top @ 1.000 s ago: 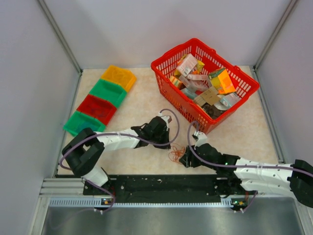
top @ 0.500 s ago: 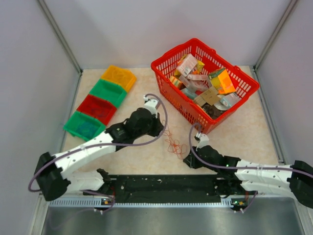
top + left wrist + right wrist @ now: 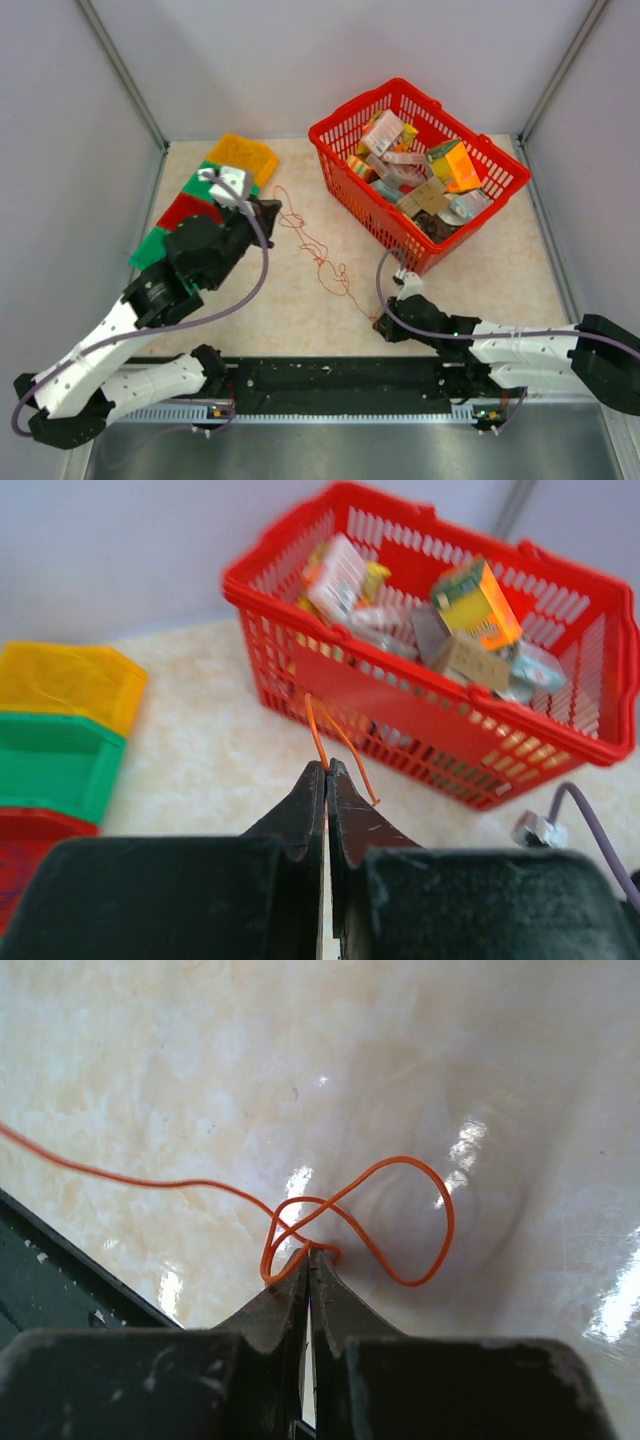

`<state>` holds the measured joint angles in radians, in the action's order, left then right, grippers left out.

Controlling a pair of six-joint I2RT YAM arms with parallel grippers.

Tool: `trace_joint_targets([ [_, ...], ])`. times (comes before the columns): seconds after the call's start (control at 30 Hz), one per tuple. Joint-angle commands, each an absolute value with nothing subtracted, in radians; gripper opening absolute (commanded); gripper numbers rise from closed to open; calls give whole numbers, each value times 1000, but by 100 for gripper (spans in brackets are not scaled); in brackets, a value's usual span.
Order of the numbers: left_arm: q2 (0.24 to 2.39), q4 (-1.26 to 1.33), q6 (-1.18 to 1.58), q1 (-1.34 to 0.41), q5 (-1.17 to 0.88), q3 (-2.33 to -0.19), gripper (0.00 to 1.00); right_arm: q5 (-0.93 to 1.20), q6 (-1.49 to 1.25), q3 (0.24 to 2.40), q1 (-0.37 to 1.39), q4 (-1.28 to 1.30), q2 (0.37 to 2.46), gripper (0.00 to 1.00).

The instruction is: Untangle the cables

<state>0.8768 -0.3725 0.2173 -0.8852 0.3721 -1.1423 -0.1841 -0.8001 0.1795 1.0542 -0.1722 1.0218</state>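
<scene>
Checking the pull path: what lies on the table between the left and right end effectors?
Only the orange cable, strung from left end effector to right end effector over bare table; the top view shows it.

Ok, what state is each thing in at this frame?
orange cable, slack between both grippers, looped mid-span
left gripper, shut on orange cable
right gripper, shut on orange cable
red basket, upright, full of packages
bins, upright in a row

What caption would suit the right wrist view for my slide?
Right gripper shut on a looped orange cable that lies over the glossy table.
</scene>
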Motion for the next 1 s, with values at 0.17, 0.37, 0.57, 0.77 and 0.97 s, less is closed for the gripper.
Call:
trace_joint_targets([
  [0.17,675,-281,-113,-887,853,-1253,0,-380,-871,172,1045,-8,869,0],
  [0.37,589,-126,-256,-887,1014,-1223,0,-511,-940,135,1046,159,660,0],
  [0.57,560,-204,-111,-887,858,-1196,0,-385,-787,91,1045,105,447,1],
  [0.77,641,-327,29,-887,727,-1282,0,-184,-611,124,1045,-32,471,30],
  [0.97,680,-403,92,-887,650,-1367,0,-124,-529,218,1045,-80,589,60],
])
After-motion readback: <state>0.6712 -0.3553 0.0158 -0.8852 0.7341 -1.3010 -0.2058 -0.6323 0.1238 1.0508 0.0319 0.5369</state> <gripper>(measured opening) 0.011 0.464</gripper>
